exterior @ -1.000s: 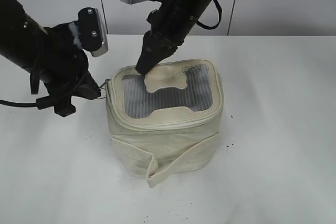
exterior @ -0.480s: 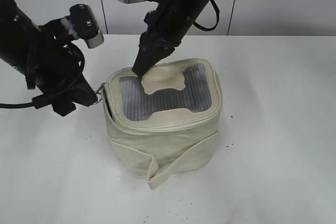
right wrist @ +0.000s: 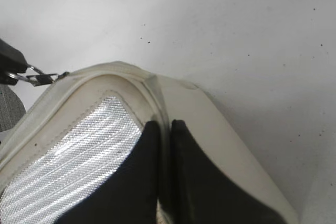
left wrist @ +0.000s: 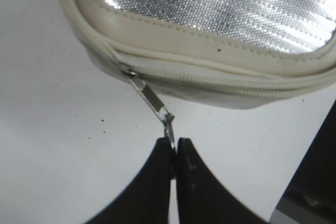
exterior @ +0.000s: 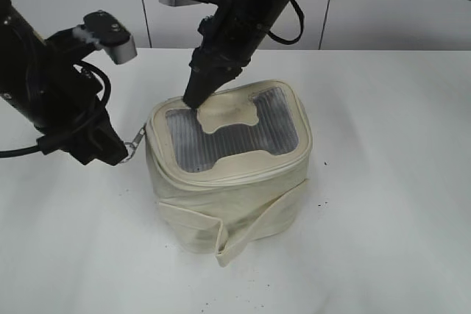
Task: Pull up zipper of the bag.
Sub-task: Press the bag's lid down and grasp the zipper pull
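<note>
The cream bag (exterior: 228, 182) stands mid-table, its grey mesh top facing up. My left gripper (exterior: 118, 154) is just left of it, shut on the ring of a silver zipper pull (exterior: 135, 140). In the left wrist view the pull (left wrist: 149, 97) runs taut from the zipper track (left wrist: 226, 85) at the lid corner down to my gripper (left wrist: 172, 142). My right gripper (exterior: 193, 99) is shut, its tips pinching the lid's far left corner. In the right wrist view it (right wrist: 163, 125) grips the cream rim beside the mesh (right wrist: 68, 145).
The bag's wide cream strap (exterior: 243, 237) wraps its front and sticks out toward the table's near side. The white table (exterior: 383, 204) runs back to a pale panelled wall (exterior: 368, 20). The left arm's cable (exterior: 18, 152) trails at the far left.
My left gripper has swung down and left with the pull, drawing it along the bag's left side. The right gripper has stayed on the lid.
</note>
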### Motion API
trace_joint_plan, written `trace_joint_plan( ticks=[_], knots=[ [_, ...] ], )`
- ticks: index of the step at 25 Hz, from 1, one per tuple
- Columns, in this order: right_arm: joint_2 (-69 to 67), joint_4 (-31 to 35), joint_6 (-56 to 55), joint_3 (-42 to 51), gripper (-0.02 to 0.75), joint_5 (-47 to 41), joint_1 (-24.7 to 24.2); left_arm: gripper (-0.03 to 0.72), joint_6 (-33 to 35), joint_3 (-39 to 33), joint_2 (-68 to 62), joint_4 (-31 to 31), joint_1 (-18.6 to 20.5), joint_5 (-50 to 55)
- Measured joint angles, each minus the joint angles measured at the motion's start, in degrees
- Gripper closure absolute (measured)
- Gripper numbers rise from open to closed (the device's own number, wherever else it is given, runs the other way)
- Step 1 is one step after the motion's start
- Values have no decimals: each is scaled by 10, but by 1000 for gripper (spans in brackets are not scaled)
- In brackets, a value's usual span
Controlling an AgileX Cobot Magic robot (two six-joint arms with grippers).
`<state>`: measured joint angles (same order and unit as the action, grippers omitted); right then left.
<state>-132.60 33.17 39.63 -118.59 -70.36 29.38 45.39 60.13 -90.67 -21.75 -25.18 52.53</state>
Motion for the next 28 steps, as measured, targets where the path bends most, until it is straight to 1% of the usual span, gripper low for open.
trace_joint_plan(
  ticks=[4, 10, 13, 16, 18, 20, 23, 28],
  knots=[
    [-2, -6, -8, -17, 729, -1, 1, 691, -10, -7, 1, -28, 1, -5],
    [-8, -9, -20, -29, 729, -1, 1, 691, -17, -47, 2, -69, 1, -12],
    [-8, -9, -23, -29, 729, -1, 1, 691, -20, -69, 4, -107, 2, -27],
    [-8, -9, -24, -29, 729, -1, 1, 691, -20, -91, 6, -164, 4, -41],
    [-8, -10, -25, -29, 729, -1, 1, 691, -23, -106, 7, -182, -1, -53],
    [-8, -12, -25, -29, 729, -1, 1, 691, -24, -118, 7, -189, -22, -58],
    [-8, -13, -25, -29, 729, -1, 1, 691, -24, -124, 7, -218, -74, -51],
    [-8, -16, -26, -29, 729, -2, 1, 689, -28, -127, 8, -260, -160, -117]
  ],
)
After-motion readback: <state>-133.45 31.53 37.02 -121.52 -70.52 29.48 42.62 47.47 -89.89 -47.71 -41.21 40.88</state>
